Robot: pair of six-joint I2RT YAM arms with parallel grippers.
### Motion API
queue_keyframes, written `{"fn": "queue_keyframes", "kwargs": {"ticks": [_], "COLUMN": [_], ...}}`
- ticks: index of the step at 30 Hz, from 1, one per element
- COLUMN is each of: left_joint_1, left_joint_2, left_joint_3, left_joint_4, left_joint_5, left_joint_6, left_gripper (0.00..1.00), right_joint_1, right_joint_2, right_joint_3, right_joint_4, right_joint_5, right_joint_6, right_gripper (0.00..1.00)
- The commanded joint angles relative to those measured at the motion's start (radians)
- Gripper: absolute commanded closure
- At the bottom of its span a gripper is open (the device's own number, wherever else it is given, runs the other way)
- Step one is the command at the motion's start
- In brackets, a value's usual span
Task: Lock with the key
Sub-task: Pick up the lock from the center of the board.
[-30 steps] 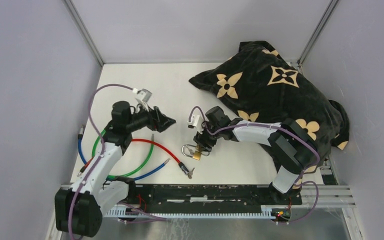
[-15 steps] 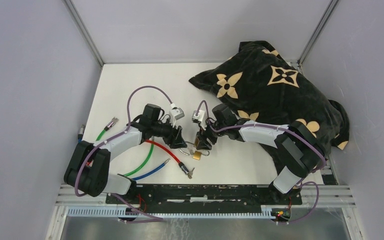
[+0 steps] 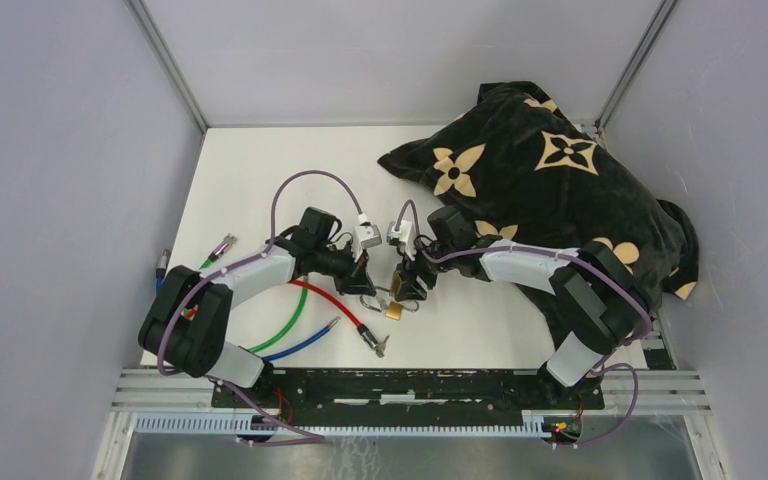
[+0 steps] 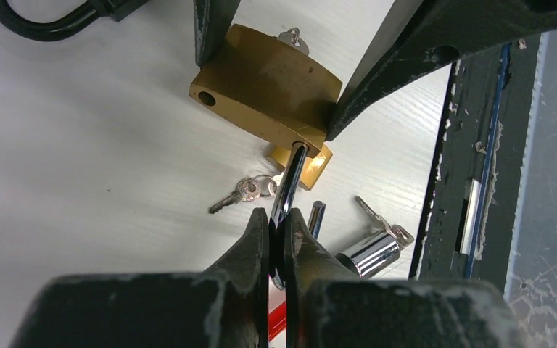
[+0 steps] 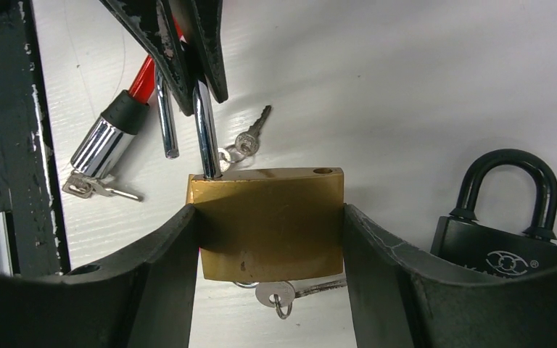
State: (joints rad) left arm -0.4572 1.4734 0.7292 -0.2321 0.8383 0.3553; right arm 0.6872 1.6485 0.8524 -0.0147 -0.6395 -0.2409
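A brass padlock [image 5: 268,225] is held by its two sides in my right gripper [image 5: 268,210], just above the table. A small silver key [image 5: 275,293] sticks out of its underside, also seen as the key [image 4: 290,38] in the left wrist view. The chrome shackle [image 4: 290,181] has one leg in the padlock body [image 4: 268,87]; the other hole is empty. My left gripper [image 4: 276,225] is shut on the shackle's curved part. In the top view the left gripper [image 3: 365,283] and right gripper [image 3: 405,285] meet tip to tip, hiding most of the lock.
A black padlock [image 5: 504,239] lies beside the right gripper. A smaller brass lock [image 3: 393,311], loose keys [image 5: 250,138] and a chrome cable-lock end [image 5: 105,145] lie underneath. Red [image 3: 325,298], green and blue cables lie left. A black patterned cushion [image 3: 560,190] fills the back right.
My left arm swung right from the cables to the padlock and its jaws shut on the shackle. The right gripper shifted slightly with the padlock held.
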Motion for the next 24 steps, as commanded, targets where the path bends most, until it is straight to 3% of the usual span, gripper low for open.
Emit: {"fn": "queue_keyframes", "kwargs": {"ticks": [1, 6, 17, 20, 24], "left_joint_1": [-0.005, -0.006, -0.005, -0.005, -0.005], "left_joint_2": [-0.024, -0.101, -0.302, -0.361, -0.430], "left_joint_3": [0.030, -0.003, -0.085, -0.110, -0.150], "left_joint_4": [-0.047, 0.047, 0.275, 0.383, 0.472], "left_joint_5": [0.051, 0.051, 0.061, 0.037, 0.045], "left_joint_6": [0.102, 0.020, -0.267, -0.347, -0.390], "left_gripper": [0.98, 0.98, 0.98, 0.98, 0.98], "right_joint_1": [0.001, -0.003, -0.018, -0.038, -0.060], "right_joint_2": [-0.032, -0.039, -0.139, -0.156, -0.119], "right_joint_3": [0.051, 0.048, -0.107, -0.194, -0.273], "right_joint_4": [0.076, 0.045, 0.294, 0.485, 0.784], "right_joint_5": [-0.131, -0.213, -0.312, -0.329, -0.345], "right_joint_6": [-0.017, -0.076, -0.034, 0.031, 0.233], "right_gripper": [0.76, 0.03, 0.02, 0.02, 0.02]}}
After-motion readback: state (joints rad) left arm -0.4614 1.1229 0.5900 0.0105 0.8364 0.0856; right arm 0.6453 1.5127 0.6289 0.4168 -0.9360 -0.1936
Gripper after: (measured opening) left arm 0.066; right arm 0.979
